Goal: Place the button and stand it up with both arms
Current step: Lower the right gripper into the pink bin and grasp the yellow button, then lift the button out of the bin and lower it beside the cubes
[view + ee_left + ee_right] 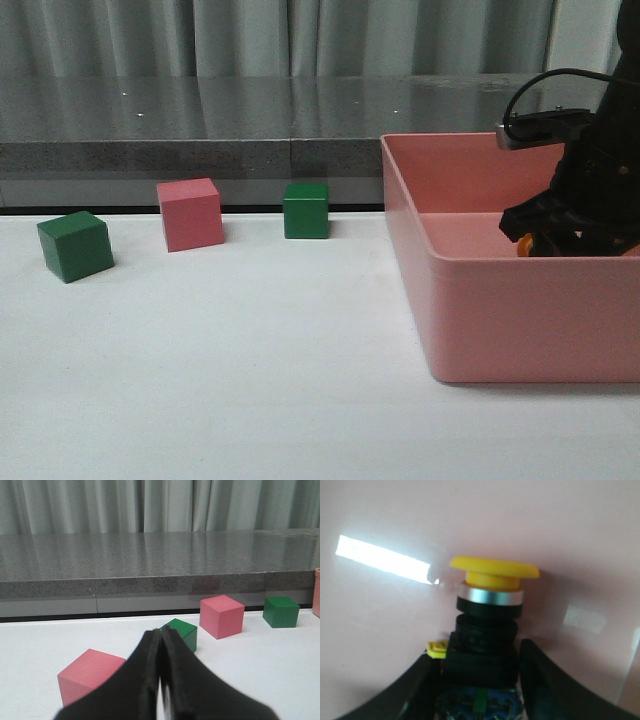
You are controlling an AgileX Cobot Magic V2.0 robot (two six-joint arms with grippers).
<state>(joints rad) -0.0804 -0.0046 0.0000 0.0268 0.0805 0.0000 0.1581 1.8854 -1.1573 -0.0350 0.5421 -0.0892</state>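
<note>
Lab bench: white table (pixel 200 380), grey curtains (pixel 250 35), coloured cubes (pixel 190 214).

In the front view the pink bin (pixel 520 300) runs off the right edge, and its wall hides the right claw (pixel 545 243) tips and most of the button (pixel 524 243). The right wrist view cuts off the button's base at the bottom edge.

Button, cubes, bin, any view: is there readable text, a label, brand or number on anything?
No readable text in any view.
Button: yellow cap, silver ring and black body show no print; its base is blurred between the right gripper's fingers.
Green cubes and pink cubes: plain faces.
Pink bin: plain walls.
Left gripper: plain black.
</note>
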